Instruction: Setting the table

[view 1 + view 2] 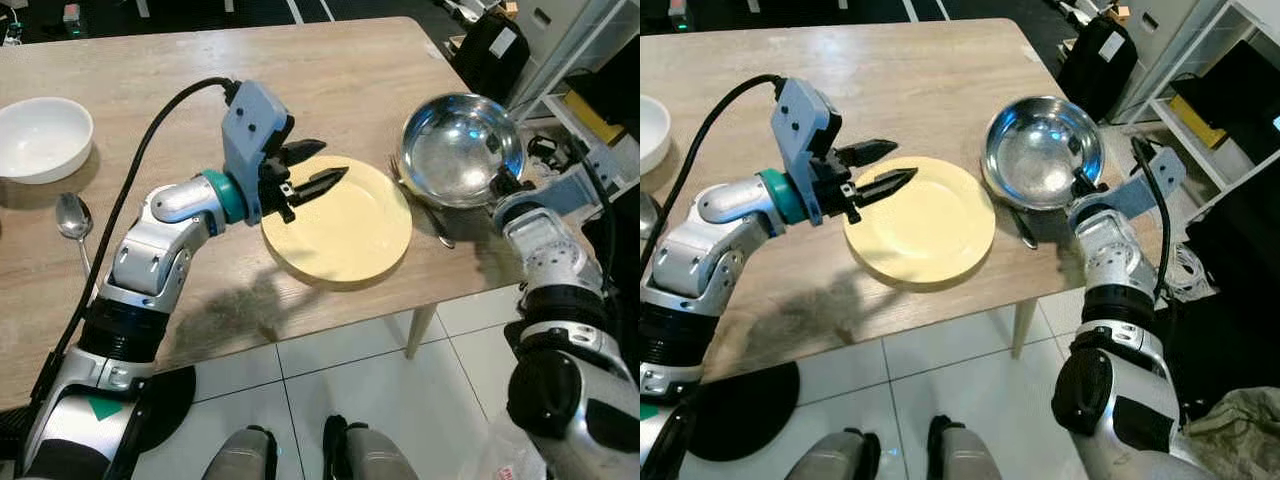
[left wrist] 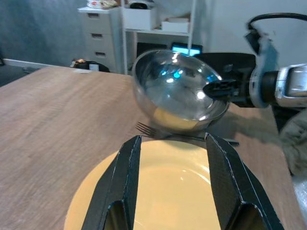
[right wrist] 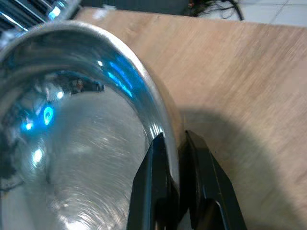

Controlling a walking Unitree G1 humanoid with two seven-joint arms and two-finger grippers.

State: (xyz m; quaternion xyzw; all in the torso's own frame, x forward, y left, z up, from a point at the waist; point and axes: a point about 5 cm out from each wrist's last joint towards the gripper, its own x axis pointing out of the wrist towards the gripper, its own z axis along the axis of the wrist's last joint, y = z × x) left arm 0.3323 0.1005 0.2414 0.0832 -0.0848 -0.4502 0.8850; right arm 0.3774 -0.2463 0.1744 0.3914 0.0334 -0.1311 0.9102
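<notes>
The right gripper (image 3: pixel 173 189) pinches the rim of the steel bowl (image 1: pixel 460 148), held tilted above the fork (image 1: pixel 425 205) on the table (image 1: pixel 150 90). Beside it, the left gripper (image 1: pixel 315 168) hovers with fingers spread over the yellow plate (image 1: pixel 345 225). Off to the left sit a white bowl (image 1: pixel 40 138) and spoon (image 1: pixel 75 220).

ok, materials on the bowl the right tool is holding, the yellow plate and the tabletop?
Round shiny bowl: polished metal, likely steel; mirror reflections, pinched at the rim by the right tool. Round yellow plate: matte, opaque, plastic or glazed ceramic, can't tell. Light wooden table: wood-grain pattern, possibly laminate.
</notes>
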